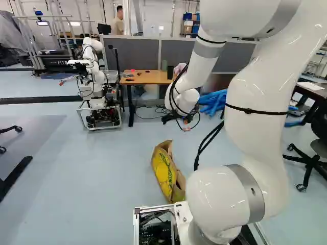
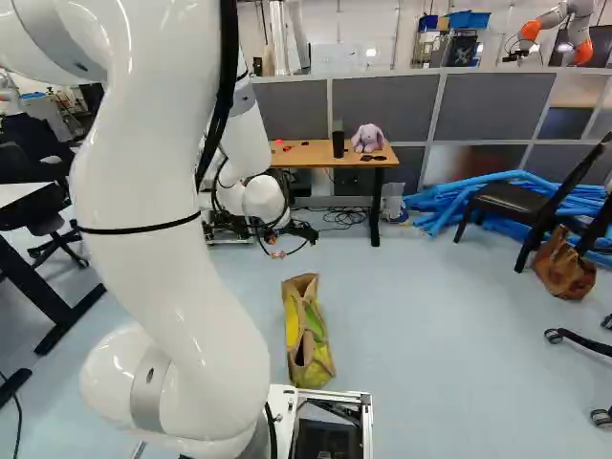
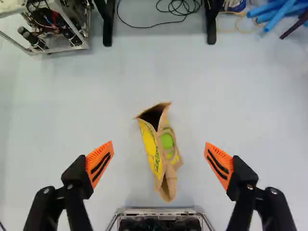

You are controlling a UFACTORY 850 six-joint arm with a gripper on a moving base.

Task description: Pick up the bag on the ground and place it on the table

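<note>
The gripper (image 2: 279, 254) gapes wide — in the right base view, the yellow-and-brown shopping bag (image 2: 295, 330) sits at its six o'clock.

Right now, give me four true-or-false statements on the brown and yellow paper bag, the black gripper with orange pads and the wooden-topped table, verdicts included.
The paper bag is on the floor. True.
The black gripper is shut on the bag. False: its fingers stand open, holding nothing.
A lavender plush toy sits on the wooden-topped table. True.
The bag is underneath the table. False: it is between the table and the robot's metal-framed base.
</note>
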